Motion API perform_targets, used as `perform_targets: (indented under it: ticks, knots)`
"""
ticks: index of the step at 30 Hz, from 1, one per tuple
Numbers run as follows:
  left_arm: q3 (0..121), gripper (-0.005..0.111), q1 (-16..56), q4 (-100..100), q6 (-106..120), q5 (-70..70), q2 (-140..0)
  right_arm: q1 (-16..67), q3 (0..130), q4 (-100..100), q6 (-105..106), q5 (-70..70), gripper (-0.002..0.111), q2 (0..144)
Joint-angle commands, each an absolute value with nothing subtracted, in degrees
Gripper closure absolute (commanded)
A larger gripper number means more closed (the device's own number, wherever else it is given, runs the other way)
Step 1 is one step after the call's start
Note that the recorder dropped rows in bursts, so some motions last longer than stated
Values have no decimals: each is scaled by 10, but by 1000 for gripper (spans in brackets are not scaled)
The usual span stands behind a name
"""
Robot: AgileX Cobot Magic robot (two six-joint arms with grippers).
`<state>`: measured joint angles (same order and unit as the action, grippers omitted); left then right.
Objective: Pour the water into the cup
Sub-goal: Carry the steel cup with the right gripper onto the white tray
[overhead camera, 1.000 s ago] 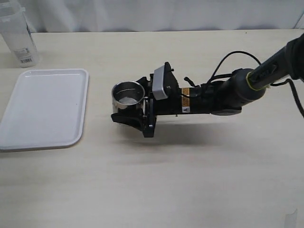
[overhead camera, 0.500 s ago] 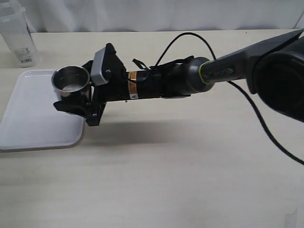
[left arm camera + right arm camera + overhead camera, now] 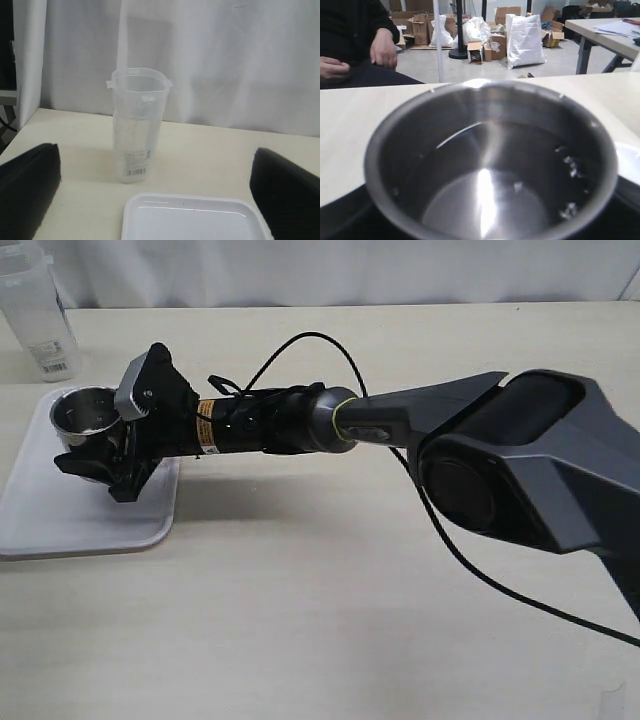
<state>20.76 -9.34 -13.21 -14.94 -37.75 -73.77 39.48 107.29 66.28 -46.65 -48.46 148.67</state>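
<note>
Cup: a short, grey-silver, brushed-steel cup (image 3: 84, 410) with no handle. It is upright with its mouth up, over the far half of the tray. A black finger hides its base, so whether it rests on the tray cannot be told.

Water: inside the cup (image 3: 490, 165) clear water (image 3: 485, 202) stands well above the shiny bottom, its surface line showing on the inner wall. A few droplets cling to the inner wall.

Right claw: the black right claw (image 3: 95, 452) pinches the cup between its two fingers, one on either side. Its arm reaches across the worktop from the right side of the exterior view.

Left claw: the left claw (image 3: 156, 192) is spread wide with nothing between its black fingers (image 3: 30, 190). It faces the container and the tray's edge.

Tray: a white rectangular plastic tray (image 3: 60, 525) with rounded corners, lying flat at the left of the worktop.

Container: a tall translucent plastic container (image 3: 137, 125) with a barcode label, standing upright and open-topped. It is beyond the tray's far edge and apart from the cup.

Worktop: a pale wood-grain worktop (image 3: 300, 620) carrying the tray and the container.
</note>
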Motion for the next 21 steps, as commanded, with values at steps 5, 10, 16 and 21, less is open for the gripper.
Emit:
perform_targets:
  ticks: [5,10,16,21]
  knots:
    - [205,11,-93,-129,-153,-379,-735,403,1126,653,-480,-463,104,1532]
    - [205,11,-93,-129,-153,-379,-735,403,1127,651,-476,-460,104,1538]
    - [205,11,-93,-129,-153,-381,-735,403,1127,650,-476,-460,103,1538]
    - [205,11,-93,-129,-153,-381,-735,403,1127,650,-476,-460,76,1538]
